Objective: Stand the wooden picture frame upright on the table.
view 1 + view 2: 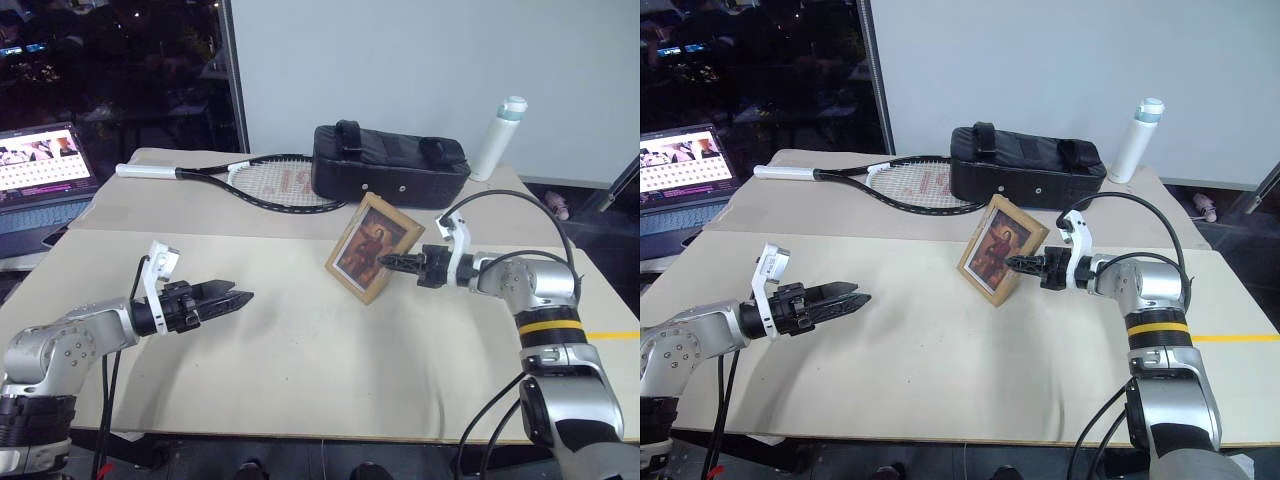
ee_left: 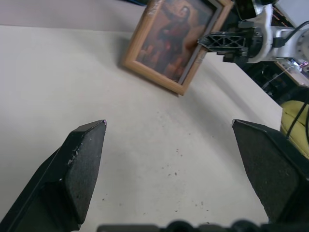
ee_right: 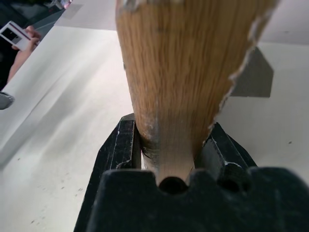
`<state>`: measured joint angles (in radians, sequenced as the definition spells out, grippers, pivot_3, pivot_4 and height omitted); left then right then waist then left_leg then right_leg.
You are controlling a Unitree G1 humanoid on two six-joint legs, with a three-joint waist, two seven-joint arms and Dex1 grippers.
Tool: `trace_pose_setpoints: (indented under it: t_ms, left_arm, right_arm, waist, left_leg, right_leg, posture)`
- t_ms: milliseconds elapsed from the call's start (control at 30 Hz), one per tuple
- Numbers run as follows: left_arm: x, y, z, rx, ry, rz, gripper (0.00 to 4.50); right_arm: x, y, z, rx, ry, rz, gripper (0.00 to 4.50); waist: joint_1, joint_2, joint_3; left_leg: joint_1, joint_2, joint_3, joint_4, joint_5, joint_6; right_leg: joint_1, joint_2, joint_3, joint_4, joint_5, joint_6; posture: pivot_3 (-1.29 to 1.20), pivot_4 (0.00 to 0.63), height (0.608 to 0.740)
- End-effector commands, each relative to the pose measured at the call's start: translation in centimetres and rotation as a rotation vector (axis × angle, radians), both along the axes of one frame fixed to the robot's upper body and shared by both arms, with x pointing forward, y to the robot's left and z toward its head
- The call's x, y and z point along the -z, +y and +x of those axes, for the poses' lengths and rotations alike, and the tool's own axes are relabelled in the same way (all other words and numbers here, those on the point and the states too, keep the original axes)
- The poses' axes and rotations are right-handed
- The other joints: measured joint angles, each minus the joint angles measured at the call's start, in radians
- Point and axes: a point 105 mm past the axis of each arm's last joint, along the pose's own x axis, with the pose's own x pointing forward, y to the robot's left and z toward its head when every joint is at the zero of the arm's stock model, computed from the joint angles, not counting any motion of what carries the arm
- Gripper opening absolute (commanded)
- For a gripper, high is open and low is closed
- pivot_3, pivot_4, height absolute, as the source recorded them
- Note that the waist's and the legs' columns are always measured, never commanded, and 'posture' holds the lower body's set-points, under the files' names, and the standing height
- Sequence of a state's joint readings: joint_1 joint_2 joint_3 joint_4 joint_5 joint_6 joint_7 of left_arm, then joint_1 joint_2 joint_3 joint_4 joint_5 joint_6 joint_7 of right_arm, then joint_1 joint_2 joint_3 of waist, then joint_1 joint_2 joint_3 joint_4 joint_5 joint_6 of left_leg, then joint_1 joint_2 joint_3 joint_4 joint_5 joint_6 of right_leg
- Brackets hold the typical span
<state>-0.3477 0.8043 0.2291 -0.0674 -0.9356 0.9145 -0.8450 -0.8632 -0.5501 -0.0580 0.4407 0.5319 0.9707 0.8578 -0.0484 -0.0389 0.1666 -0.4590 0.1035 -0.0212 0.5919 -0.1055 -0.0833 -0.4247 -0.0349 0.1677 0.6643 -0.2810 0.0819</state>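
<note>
Right claw is clamped on the right edge of our small rectangular light-wood picture frame with the reddish-dark portrait, which stands tilted near the middle of the large pale beige tabletop. Our left claw hangs wide apart and empty, well to the left of the frame

Pale wall behind; dark window at left; laptop lit beside it.
</note>
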Motion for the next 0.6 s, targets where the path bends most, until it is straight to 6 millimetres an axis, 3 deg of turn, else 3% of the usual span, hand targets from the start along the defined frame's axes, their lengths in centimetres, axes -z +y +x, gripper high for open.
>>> trace_pose_setpoints:
  t_ms: [33,200,367,433,600]
  left_arm:
    - [-1.0,0.2,0.4,-0.010,-0.056,-0.002,4.50]
    - [-0.7,0.1,0.7,-0.014,-0.052,0.002,4.50]
    - [-0.4,0.2,0.9,-0.020,-0.047,0.004,4.50]
    - [-0.4,0.2,1.0,-0.020,-0.047,0.004,4.50]
    - [-0.6,-0.6,1.2,0.009,-0.109,0.071,4.50]
  right_arm:
    - [1.3,1.1,-1.3,-0.073,0.060,0.013,1.25]
    - [1.5,1.5,-1.5,-0.093,0.042,0.001,1.25]
    - [0.4,1.9,-1.6,-0.115,0.009,0.040,1.25]
    - [0.1,2.0,-1.7,-0.130,-0.006,0.040,2.27]
    - [-1.4,1.9,-1.9,-0.156,-0.066,0.071,3.85]
  waist:
    - [-0.001,0.000,0.000]
    - [-0.005,0.000,0.000]
    - [-0.014,0.000,0.000]
    - [-0.018,0.000,0.000]
    - [-0.018,0.001,0.000]
  left_leg:
    - [0.000,0.000,0.000,0.000,0.000,0.000]
    - [0.000,0.000,0.000,0.000,0.000,0.000]
    - [0.001,0.000,-0.001,0.000,0.000,0.000]
    - [0.001,0.000,-0.001,0.000,0.000,0.000]
    - [0.000,0.000,-0.001,0.000,0.000,0.000]
  right_leg:
    - [0.000,0.000,0.000,0.000,0.000,0.000]
    - [0.000,0.000,0.000,0.000,0.000,0.000]
    - [0.001,0.000,-0.001,0.000,0.000,0.000]
    - [0.001,0.000,-0.001,0.000,0.000,0.000]
    - [0.001,0.000,-0.001,0.001,0.000,0.000]
  posture:
    - [0.00,0.150,0.705]
    - [0.00,0.150,0.705]
    - [0.00,0.150,0.705]
    - [0.00,0.150,0.705]
    - [0.00,0.150,0.705]
